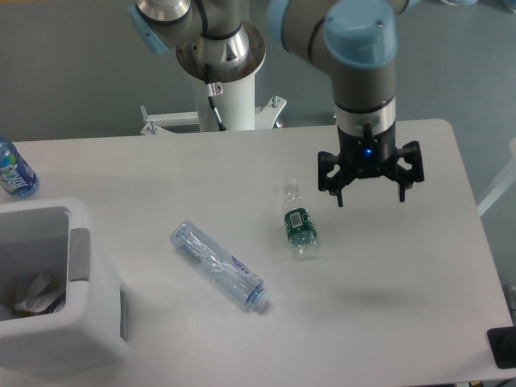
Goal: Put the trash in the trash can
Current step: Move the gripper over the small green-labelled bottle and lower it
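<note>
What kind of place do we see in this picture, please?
Probably a robotics lab or test room. A robot arm, its gripper open, hangs over a plain white table; its base is bolted to a pedestal on a bare grey floor. A staged sorting task: three plastic bottles and a white bin.

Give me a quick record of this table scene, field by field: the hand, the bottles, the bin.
hand: open, empty, above the table right of the short bottle
short bottle: green label, lying on the table mid-right
long bottle: clear, lying diagonally at centre, white cap toward lower right
blue bottle: far left edge, partly cut off
bin: white, lower left, some crumpled stuff already inside
trash binned: no bottle yet
</note>
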Action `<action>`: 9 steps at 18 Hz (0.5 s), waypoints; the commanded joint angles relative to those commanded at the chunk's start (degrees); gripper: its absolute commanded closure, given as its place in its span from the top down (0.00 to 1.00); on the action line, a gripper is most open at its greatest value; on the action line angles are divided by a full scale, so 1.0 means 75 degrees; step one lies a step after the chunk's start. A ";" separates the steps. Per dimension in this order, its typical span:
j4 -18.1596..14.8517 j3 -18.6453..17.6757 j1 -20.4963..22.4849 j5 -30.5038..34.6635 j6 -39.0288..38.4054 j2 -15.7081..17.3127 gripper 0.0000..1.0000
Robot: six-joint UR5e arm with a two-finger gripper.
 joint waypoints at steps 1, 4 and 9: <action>0.0058 -0.0164 0.0036 -0.0108 0.0012 0.0012 1.00; 0.0152 -0.0633 -0.0011 -0.0086 0.0000 -0.0023 1.00; 0.0211 -0.1243 -0.0046 -0.0109 -0.0023 -0.0035 1.00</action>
